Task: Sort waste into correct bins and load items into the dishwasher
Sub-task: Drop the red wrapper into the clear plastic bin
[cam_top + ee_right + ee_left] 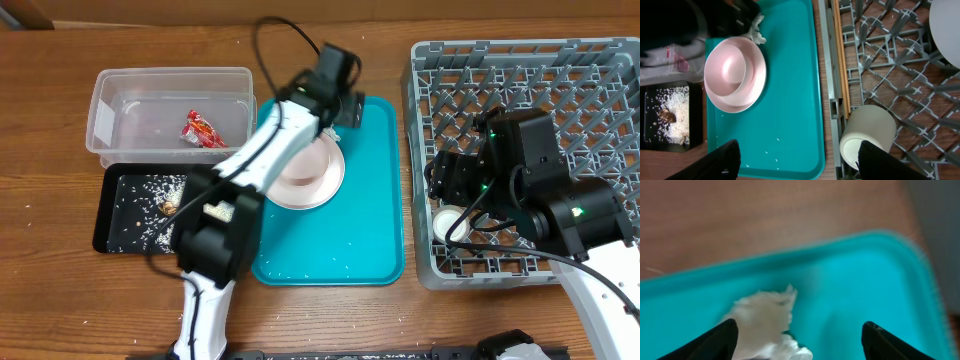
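A teal tray (370,200) holds a pink plate with a pink bowl (310,170) and a crumpled white tissue (765,322) at its far end. My left gripper (799,340) is open just above the tissue, which lies by its left finger. The tissue also shows in the right wrist view (757,30). My right gripper (797,162) is open and empty over the left part of the grey dishwasher rack (600,70). A cream cup (867,135) stands upside down in the rack. The pink bowl (732,70) sits on its plate.
A clear bin (130,95) at the left holds a red wrapper (202,130). A black tray (120,225) in front of it holds rice and food scraps. Chopsticks (840,60) lie along the rack's left edge. A white plate (947,25) is in the rack.
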Tool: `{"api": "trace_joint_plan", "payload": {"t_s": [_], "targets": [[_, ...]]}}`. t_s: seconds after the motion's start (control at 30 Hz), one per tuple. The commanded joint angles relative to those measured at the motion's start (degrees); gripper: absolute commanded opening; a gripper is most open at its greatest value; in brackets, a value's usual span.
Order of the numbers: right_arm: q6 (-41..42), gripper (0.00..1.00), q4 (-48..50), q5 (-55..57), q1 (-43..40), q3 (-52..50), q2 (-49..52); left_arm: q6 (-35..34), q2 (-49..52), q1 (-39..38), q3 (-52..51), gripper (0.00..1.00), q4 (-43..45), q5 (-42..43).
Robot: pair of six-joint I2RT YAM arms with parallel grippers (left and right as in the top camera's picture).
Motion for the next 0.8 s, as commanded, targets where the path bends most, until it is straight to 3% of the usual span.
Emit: {"api": "trace_joint_plan", "payload": {"t_s": [0.0, 0.1, 0.2, 0.27, 0.5, 0.77], "targets": [[-0.3, 0.77, 0.3, -0.3, -0.3, 0.9, -0.3, 0.1, 4.6, 0.0, -0.2, 0.74, 0.2, -2.3], [-0.3, 0.77, 0.3, -0.3, -0.3, 0.9, -0.3, -0.7, 5.9, 0.5, -0.2, 0.61, 0.9, -2.3], [-0.3, 0.77, 0.3, -0.3, -0.3, 0.9, -0.3, -0.7, 5.4, 1.1, 0.2, 0.17, 0.7, -2.2], [-0.3, 0.77, 0.3, -0.2, -0.3, 0.9, -0.3, -0.9, 4.3, 1.4, 1.5, 0.04, -1.3, -2.1], [-0.3, 0.77, 0.2, -0.3, -0.3, 0.9, -0.3, -6.1, -7.3, 5.4, 8.0, 0.04, -13.9, -2.5], [-0.3, 0.77, 0.9, -0.2, -0.3, 0.9, -0.3, -9.3, -17.9, 14.4, 8.1, 0.04, -32.2, -8.0]]}}
